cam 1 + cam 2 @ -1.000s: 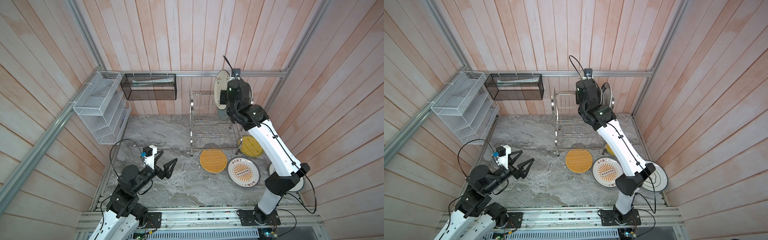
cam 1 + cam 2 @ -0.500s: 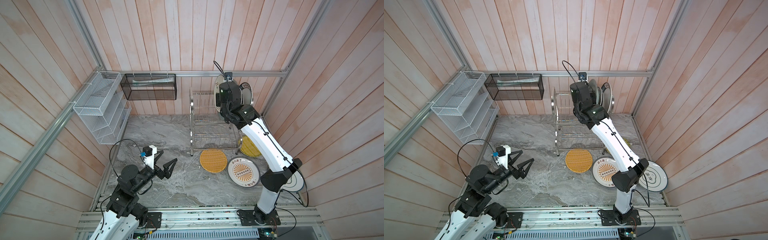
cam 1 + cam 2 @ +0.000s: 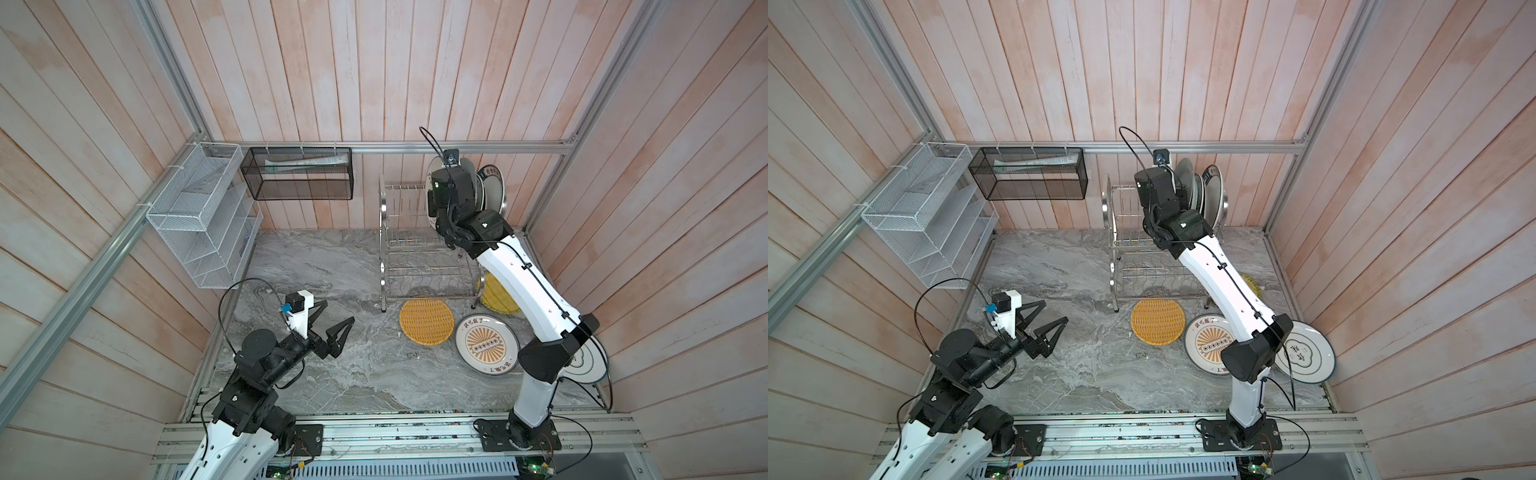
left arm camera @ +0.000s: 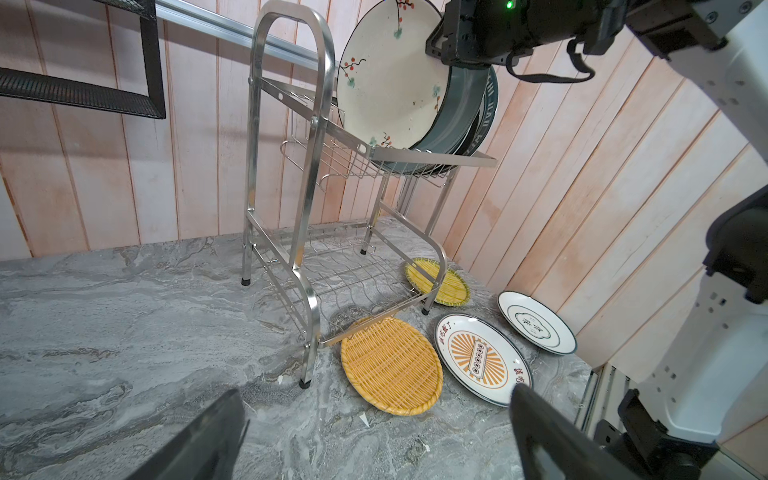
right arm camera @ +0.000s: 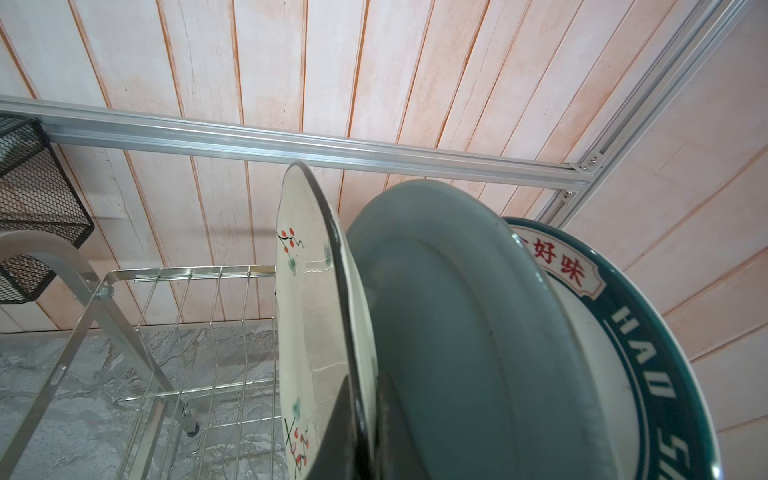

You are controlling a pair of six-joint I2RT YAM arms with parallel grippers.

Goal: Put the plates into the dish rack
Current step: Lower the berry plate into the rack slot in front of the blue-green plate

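Right gripper [image 5: 363, 428] pinches the rim of the cream floral round plate [image 4: 390, 79], which stands on edge in the top tier of the shiny two-tier steel wire dish rack [image 4: 432, 157], just beside the grey-blue plate [image 5: 457, 332] and the teal-rimmed white plate [image 5: 648, 357]; upright, we judge, so the prongs can take it. Left gripper [image 3: 338, 312] hangs over the grey marble tabletop [image 3: 332, 257], fingers wide and empty, well apart from the rack, likely parked clear. Orange woven plate [image 3: 427, 321], sunburst plate [image 3: 486, 344], yellow woven plate [image 4: 438, 282] and blue-ringed white plate [image 3: 1304, 353] lie flat by the rack's feet, not yet loaded.
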